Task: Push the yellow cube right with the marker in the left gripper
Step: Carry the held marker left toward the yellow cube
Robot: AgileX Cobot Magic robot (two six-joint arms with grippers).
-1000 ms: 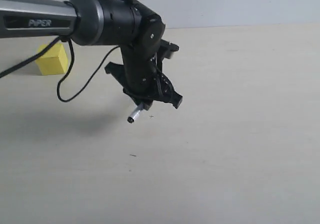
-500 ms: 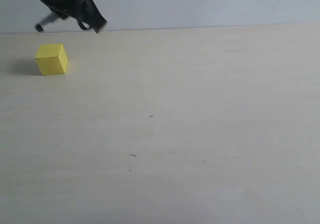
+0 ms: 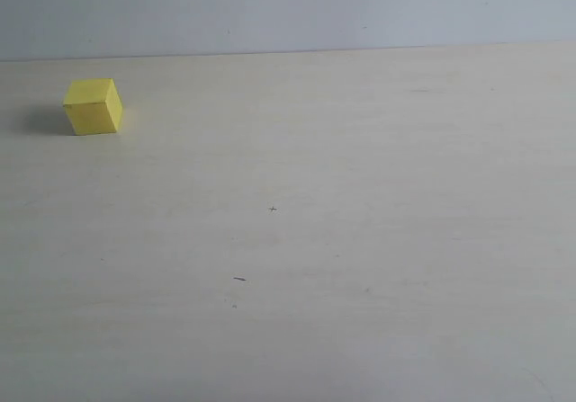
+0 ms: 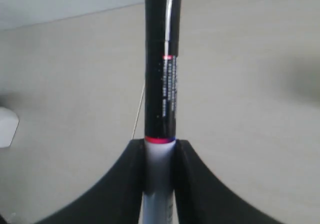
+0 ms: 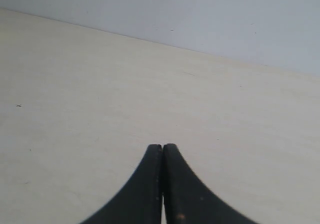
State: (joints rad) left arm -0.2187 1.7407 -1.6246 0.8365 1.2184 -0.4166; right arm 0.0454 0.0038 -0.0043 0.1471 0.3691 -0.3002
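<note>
While the left gripper [image 4: 160, 151] pinches the marker [image 4: 160, 98] by its white barrel in narrow jaws, black cap jutting beyond | yellow cube [image 3: 92, 106] on tabletop [image 3: 378, 240], far left of exterior view, its place relative to the jaws cannot be told | right gripper [image 5: 163, 154] jaws pressed together, empty

Left jaws clamped, right jaws together

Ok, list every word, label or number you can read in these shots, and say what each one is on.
No text here can be read.
On the marker: rows of tiny pale print along the black part, too blurred to read.
On the yellow cube: no text.
On the table: a few small dark specks, no writing.
</note>
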